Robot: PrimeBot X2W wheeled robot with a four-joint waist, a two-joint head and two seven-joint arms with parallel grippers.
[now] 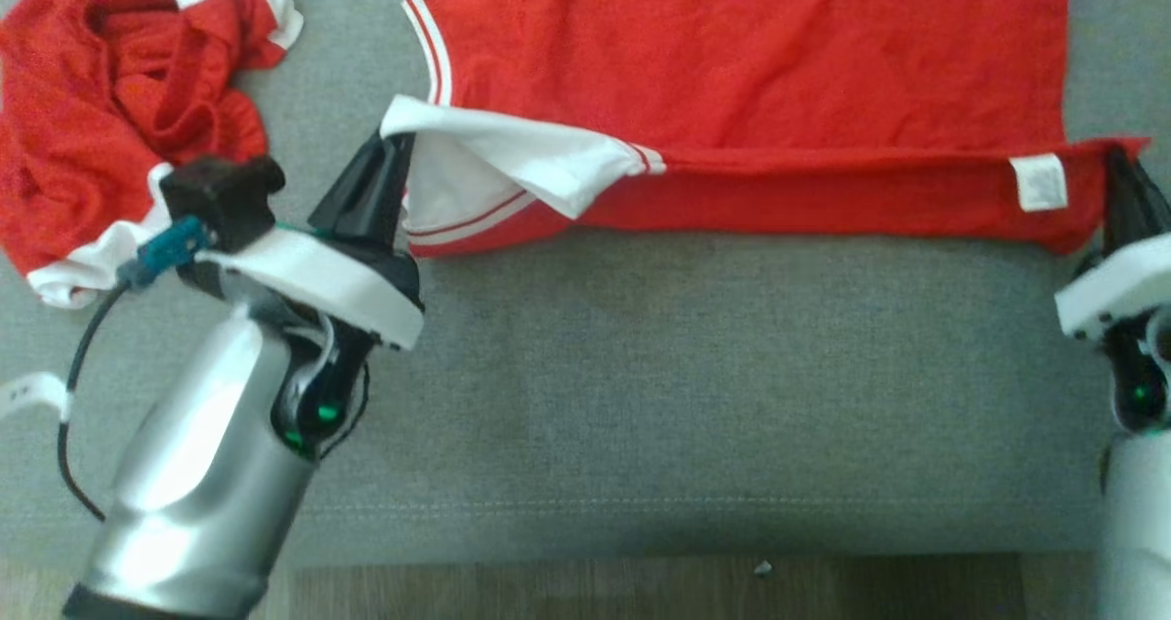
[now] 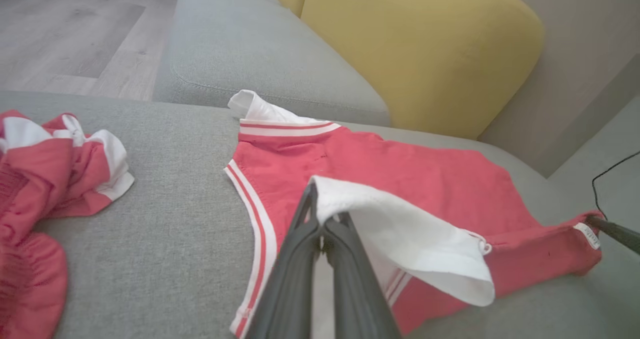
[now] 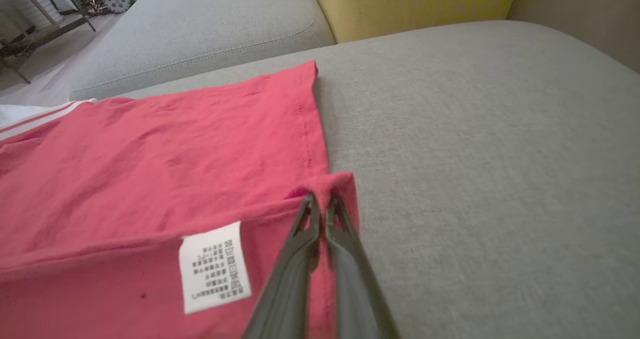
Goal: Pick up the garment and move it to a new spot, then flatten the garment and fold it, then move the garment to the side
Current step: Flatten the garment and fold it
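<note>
Left gripper [image 2: 322, 221]: jaws pressed together, pinching the white sleeve corner of the garment [image 1: 750, 71] and holding it lifted off the seat. Right gripper [image 3: 321, 201]: jaws likewise closed, nipping the red hem corner just beside the sewn-in label [image 3: 214, 266].

Surface: a grey fabric sofa seat [image 1: 732, 373], stitched along its front edge, is carrying everything. A second grey seat [image 2: 250, 44] is lying beyond the rear edge, and a yellow back cushion [image 2: 415, 44] is standing next to it.

Room: a pale wood floor [image 1: 640, 588] is showing below the front edge, and a beige wall [image 2: 580, 39] is rising behind the cushion.

Garment: red with white-and-red striped trim, it is lying spread flat across the rear part of the seat. Its near edge is turning up and over, stretching in a line between the two grippers. The left one is gripping at the sleeve end and the right one at the hem end, both on the side facing the front edge.

Second garment [image 1: 110, 99]: red and white, it is lying crumpled toward the seat's left rear corner, apart from the spread one.

Obscured:
- The spread garment's far edge is running off the top of the head view.
- The right gripper is being cropped by that view's right side.
- The label's print is too small to read.
- What kind of clothing the crumpled heap is cannot be told.
- A black cable [image 1: 73, 400] is looping beside the left forearm, its far end passing behind the arm.
</note>
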